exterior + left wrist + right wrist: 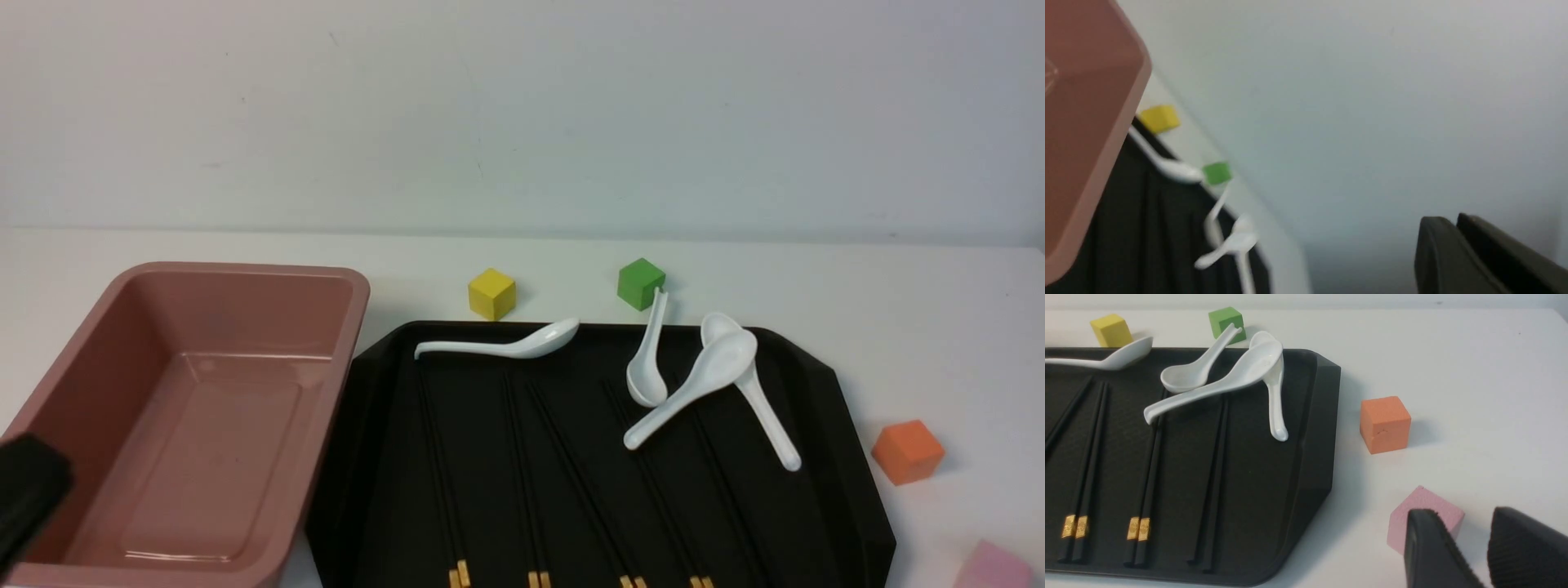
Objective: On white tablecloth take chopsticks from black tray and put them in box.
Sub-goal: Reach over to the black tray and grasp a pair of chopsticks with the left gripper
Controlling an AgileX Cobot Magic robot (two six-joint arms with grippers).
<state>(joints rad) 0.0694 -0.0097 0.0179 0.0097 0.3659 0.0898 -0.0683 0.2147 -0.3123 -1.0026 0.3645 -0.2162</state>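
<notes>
**Inspector:** Largest first. The white tablecloth (898,310) covers the whole work surface. On it lies the black tray (833,457), flat, at centre right. The box (245,273) stands upright just beside the tray's left edge.

**Clerk:** Location of the chopsticks?

**Inspector:** The chopsticks (459,574) lie in pairs on the tray floor. They run front to back, gold bands at the near edge, and eight banded ends are visible. Four white spoons (498,347) lie across the far half of the tray. Two of them are crossed and rest over the chopsticks on the right.

**Clerk:** Grippers?

**Inspector:** The right gripper (1468,516) hangs above the cloth to the right of the tray. Its fingers are parted with cloth visible between them, and it carries nothing. The left gripper (1447,224) is near the box. Its fingers sit close together, but the picture is blurred, so I cannot tell whether they meet.

**Clerk:** Small items?

**Inspector:** The yellow cube (491,294) and green cube (641,283) sit behind the tray. The orange cube (907,451) and pink cube (992,567) sit to its right.
</notes>
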